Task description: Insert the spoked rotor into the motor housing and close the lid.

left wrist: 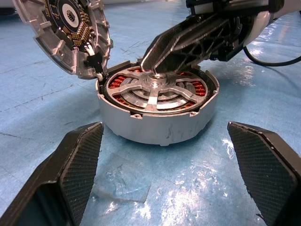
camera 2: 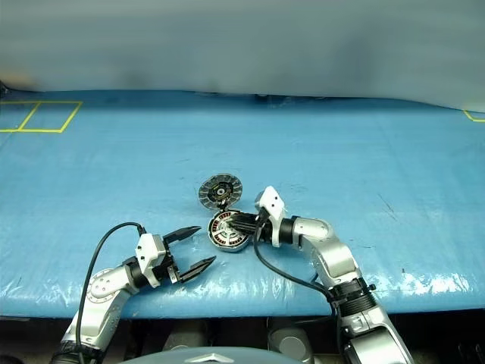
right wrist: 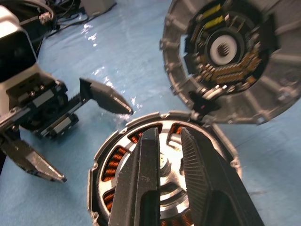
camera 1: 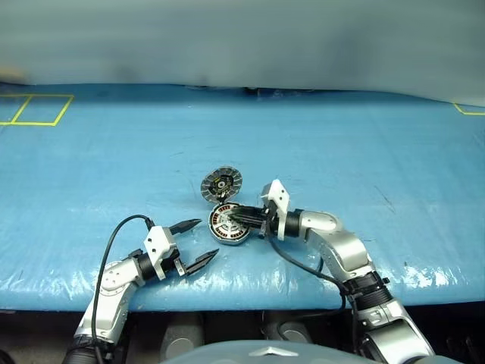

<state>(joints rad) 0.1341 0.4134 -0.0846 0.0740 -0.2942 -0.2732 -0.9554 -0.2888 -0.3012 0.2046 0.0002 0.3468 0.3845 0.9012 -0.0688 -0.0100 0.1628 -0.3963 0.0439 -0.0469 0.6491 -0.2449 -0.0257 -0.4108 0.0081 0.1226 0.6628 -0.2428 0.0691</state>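
Nearest, at the left, the left gripper (camera 1: 195,243) hovers just above the blue table cover (camera 1: 364,152) with its fingers spread wide and nothing between them. It points right toward the motor housing (left wrist: 157,120) and stands near it but apart; this reads as a standby position, ready to steady the cup if needed.

The housing sits flat on the cover in the middle of the scene. The spoked rotor (left wrist: 155,92) already lies level inside it, with the copper coil ring showing between the spokes. From the right, the right gripper (right wrist: 164,155) reaches in over the rotor's silver hub, its fingers drawn nearly together with only a narrow gap. Whether they pinch the hub or merely press on it cannot be told; judged purpose is seating the rotor fully.

Just beyond, the lid (camera 1: 220,184) stands tipped open at the housing's far-left edge, joined there, its segmented inner face exposed. Closing remains undone
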